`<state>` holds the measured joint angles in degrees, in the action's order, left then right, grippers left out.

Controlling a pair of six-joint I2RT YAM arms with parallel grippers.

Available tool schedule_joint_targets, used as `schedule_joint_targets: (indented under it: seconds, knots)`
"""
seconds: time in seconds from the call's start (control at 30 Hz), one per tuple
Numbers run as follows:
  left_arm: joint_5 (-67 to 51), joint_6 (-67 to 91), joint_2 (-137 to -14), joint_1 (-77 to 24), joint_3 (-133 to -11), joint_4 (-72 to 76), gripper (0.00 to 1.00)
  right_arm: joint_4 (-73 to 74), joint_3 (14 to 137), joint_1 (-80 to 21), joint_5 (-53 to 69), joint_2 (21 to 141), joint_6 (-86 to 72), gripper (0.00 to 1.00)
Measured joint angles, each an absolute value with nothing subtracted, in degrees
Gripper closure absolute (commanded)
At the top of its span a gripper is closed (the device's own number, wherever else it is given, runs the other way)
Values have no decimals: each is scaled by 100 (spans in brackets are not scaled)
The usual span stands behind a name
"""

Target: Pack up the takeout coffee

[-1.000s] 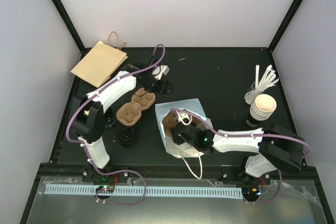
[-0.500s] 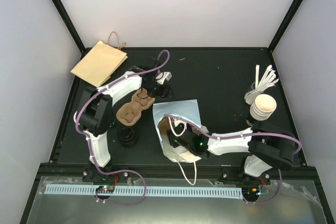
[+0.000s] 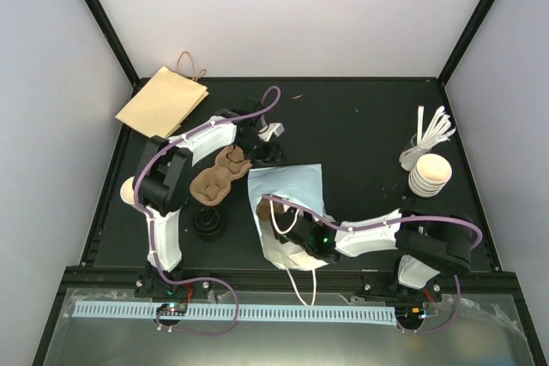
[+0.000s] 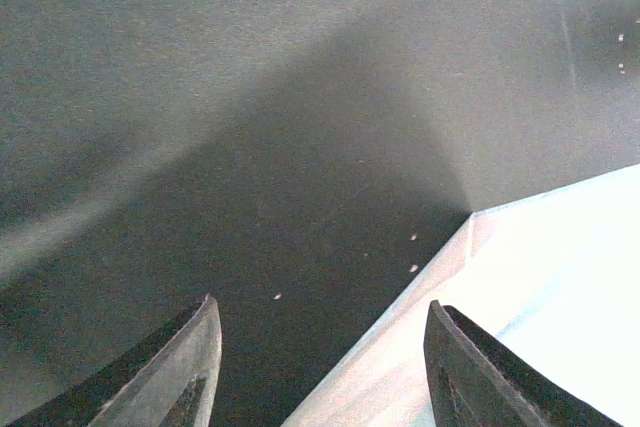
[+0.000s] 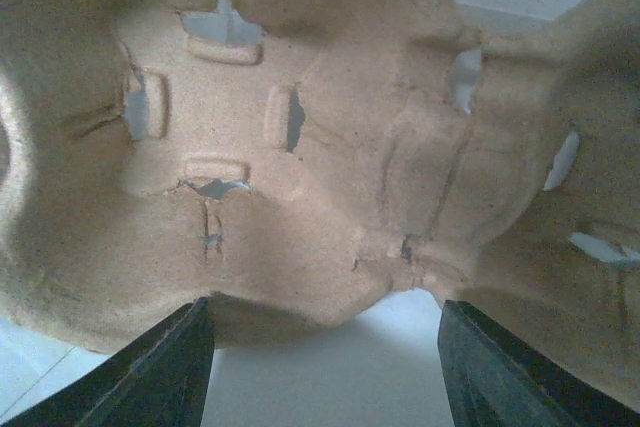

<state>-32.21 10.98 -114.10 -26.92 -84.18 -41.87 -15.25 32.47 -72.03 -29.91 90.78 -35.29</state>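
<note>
Where pale walls (image 3: 283, 15) meet, black matte table (image 3: 360, 126)

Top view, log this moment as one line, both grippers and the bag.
left gripper: open, over table at bag corner | right gripper: open, inside bag, facing pulp carrier

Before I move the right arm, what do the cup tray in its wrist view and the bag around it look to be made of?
Cup tray: moulded paper pulp, tan with a rough matte finish. The fibrous grain and the ragged, torn slits show it.
Bag: probably paper, white to pale blue, smooth and matte, with a crisp folded edge. A thin coating cannot be ruled out.
</note>
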Motion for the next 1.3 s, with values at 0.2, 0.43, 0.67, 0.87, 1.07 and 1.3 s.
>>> schedule_joint_targets:
  seconds: [0.2,0.43,0.67,0.87,1.07,1.3]
  knots:
    - [-3487,1096,-11410,-2692,-8311,-4097,45,-1319,3481,-7203,-2989,9078,-3251,36]
    - [-3562,1098,-11386,-2692,-8147,-4064,46,-928,3795,-7282,-3188,9039,-2928,33]
    - [-3562,1098,-11338,-2694,-8084,-4084,47,-543,4152,-7581,-3573,9026,-2521,34]
    - [-3562,1096,-11308,-2696,-8036,-4108,47,-493,4219,-7804,-3601,9026,-2056,41]
    - [-3559,1096,-11262,-2696,-7994,-4112,47,-510,4219,-7813,-3411,9026,-1632,51]
    - [-3564,1090,-11246,-2707,-7977,-4136,48,-519,4217,-7813,-3277,9026,-1356,71]
